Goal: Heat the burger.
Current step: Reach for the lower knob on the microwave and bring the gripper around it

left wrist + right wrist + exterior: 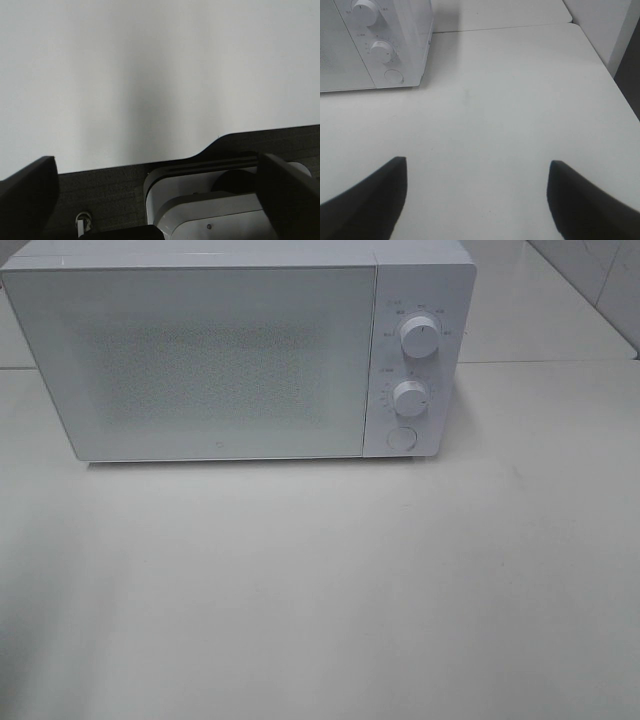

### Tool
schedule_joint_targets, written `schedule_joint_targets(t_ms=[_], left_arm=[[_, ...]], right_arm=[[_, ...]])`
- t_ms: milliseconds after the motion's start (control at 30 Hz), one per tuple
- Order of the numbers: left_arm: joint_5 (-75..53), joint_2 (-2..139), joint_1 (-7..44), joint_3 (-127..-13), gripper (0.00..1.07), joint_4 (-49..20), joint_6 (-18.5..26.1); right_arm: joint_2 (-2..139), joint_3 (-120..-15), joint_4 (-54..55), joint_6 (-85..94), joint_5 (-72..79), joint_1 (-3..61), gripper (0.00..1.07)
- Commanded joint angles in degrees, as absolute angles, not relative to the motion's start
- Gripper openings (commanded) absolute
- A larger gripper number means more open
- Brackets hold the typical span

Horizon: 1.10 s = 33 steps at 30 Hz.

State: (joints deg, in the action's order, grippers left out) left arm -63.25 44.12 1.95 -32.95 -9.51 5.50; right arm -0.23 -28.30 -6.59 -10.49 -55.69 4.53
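Note:
The burger is out of view in every frame. A white microwave [220,360] stands at the back of the table with its door shut; in the right wrist view the microwave [370,45] shows its control side. Neither gripper appears in the exterior high view. My left gripper [156,162] is open, its dark fingers [30,190] wide apart with nothing between them, over the table's edge. My right gripper [477,161] is also open and empty above the bare tabletop, well to the right of the microwave.
The microwave panel carries two round knobs [419,337] [410,398] and a round button [400,438]. The white table [320,590] spreads in front of it. A white and dark machine part [210,210] sits below the left gripper. A wall [620,30] bounds the table's right.

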Motion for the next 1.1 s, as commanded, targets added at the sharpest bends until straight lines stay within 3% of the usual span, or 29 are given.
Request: schedule_joint_targets(t_ms=[33,1100], left_arm=[[-61.82,39.13,1.72,-29.85,1.00,-10.14,6.30],[-61.25,1.55,1.72,-29.56,1.00,-11.12,5.96]], right_arm=[[-1.78,-28.19,-6.76,-10.31,-55.29,4.13,0.75],[-1.78,-28.19,-6.70,-10.31,-55.29,4.13,0.74]])
